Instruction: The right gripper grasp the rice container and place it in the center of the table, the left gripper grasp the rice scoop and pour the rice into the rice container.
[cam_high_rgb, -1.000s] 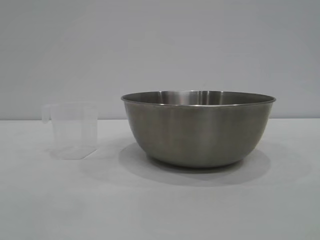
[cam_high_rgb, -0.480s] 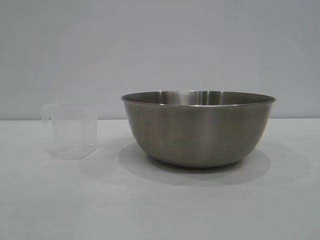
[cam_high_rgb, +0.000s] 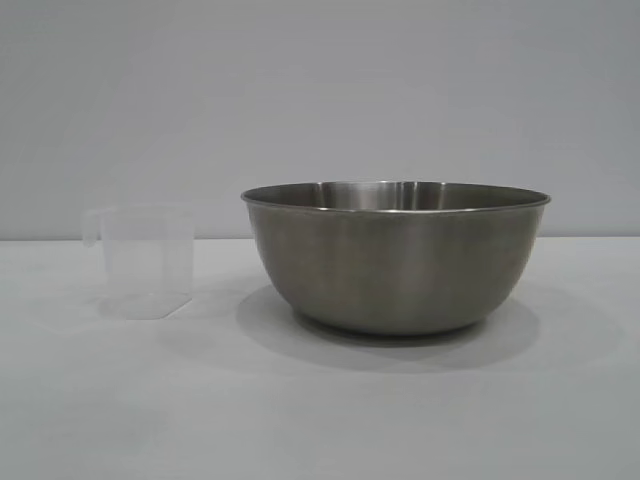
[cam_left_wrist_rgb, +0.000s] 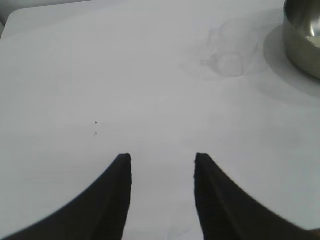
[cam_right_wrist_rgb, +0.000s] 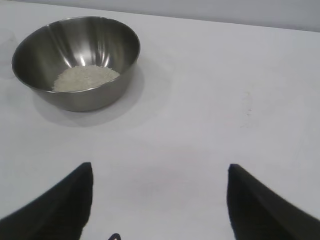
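Note:
The steel rice container (cam_high_rgb: 396, 258) stands on the white table (cam_high_rgb: 320, 410) near the middle. In the right wrist view the container (cam_right_wrist_rgb: 75, 62) holds a pale heap of rice (cam_right_wrist_rgb: 85, 78). The clear plastic rice scoop (cam_high_rgb: 145, 262) stands upright on the table just left of the container, apart from it, and looks empty; it shows faintly in the left wrist view (cam_left_wrist_rgb: 231, 50). My left gripper (cam_left_wrist_rgb: 162, 160) is open and empty over bare table, well short of the scoop. My right gripper (cam_right_wrist_rgb: 160, 172) is open wide and empty, away from the container. Neither gripper shows in the exterior view.
A plain grey wall stands behind the table. The container's edge (cam_left_wrist_rgb: 305, 40) shows at one corner of the left wrist view. Bare white table lies around both objects.

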